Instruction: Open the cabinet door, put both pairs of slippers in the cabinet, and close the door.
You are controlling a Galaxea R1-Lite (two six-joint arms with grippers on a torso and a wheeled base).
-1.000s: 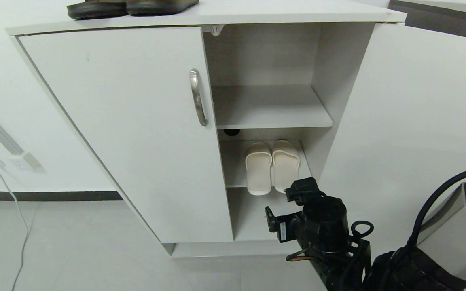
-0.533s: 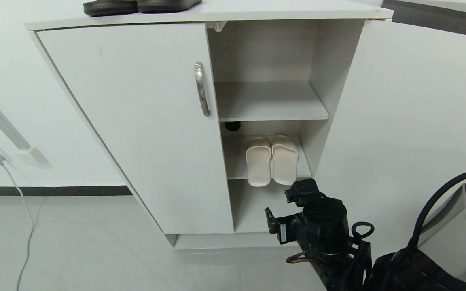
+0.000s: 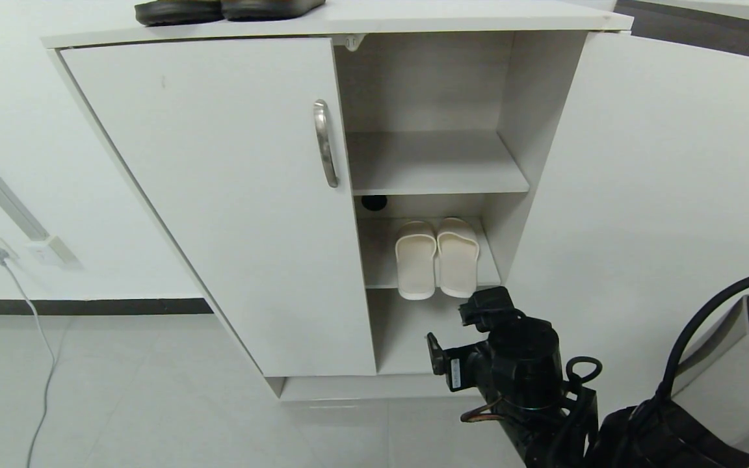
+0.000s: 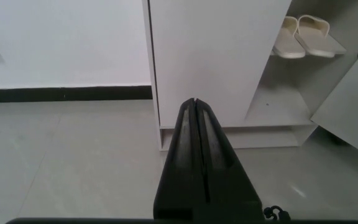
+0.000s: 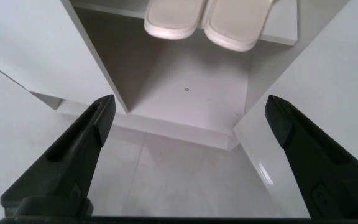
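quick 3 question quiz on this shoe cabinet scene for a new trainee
1. True or false: the white slippers lie on the upper shelf.
2. Where is the black pair? A on the cabinet top, B on the floor, C inside the cabinet.
3. Fill in: the left gripper is ___.
Key: 1 false, on the lower shelf; 2 A; 3 shut.

Matt white laminated-wood cabinet [image 3: 218, 195] with a brushed-metal bar handle [image 3: 326, 143]; smooth cream foam slippers [image 3: 415, 260]; glossy pale floor tiles [image 3: 121, 403].
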